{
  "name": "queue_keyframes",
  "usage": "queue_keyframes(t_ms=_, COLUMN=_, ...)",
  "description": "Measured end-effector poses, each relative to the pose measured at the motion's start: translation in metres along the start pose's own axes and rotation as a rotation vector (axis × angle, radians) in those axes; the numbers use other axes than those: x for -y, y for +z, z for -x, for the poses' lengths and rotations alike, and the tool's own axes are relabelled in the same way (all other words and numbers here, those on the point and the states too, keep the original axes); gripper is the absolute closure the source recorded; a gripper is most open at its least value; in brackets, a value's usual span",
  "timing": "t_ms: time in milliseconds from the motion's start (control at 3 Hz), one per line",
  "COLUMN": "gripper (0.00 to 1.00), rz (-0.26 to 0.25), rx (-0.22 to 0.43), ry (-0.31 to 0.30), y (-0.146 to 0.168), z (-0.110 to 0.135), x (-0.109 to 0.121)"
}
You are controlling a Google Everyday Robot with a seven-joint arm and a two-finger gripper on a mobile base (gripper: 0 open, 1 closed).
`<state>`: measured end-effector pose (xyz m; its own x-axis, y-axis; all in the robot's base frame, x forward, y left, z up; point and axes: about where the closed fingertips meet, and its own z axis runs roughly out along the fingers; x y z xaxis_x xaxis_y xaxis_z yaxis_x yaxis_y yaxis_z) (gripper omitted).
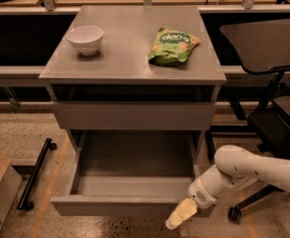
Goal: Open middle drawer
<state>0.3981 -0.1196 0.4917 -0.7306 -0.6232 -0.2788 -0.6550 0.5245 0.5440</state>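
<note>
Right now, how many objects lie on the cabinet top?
2: a white bowl at left, a green snack bag at right. The tool hangs low by the open drawer's front right corner.

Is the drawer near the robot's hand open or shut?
Open: the middle drawer juts forward, grey inside showing; the gripper is at its front right corner.

The middle drawer [120, 206] looks matt grey, the cabinet top [130, 48] smooth with a faint sheen. The bowl [85, 38] is glossy white, the green bag [173, 46] crinkly and shiny. The gripper [181, 216], at the drawer's near right corner, looks like matt yellowish rubber.
</note>
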Motion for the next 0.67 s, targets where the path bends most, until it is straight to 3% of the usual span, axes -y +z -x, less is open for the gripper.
queue_keyframes(t_ms=333, gripper=0.0, rz=-0.037, rx=0.016, ry=-0.003, y=-0.007, z=-0.004, x=-0.011)
queue_keyframes(t_ms=667, gripper=0.0, rz=-0.15, rx=0.051, ry=-0.044, y=-0.032, z=0.002, x=-0.022)
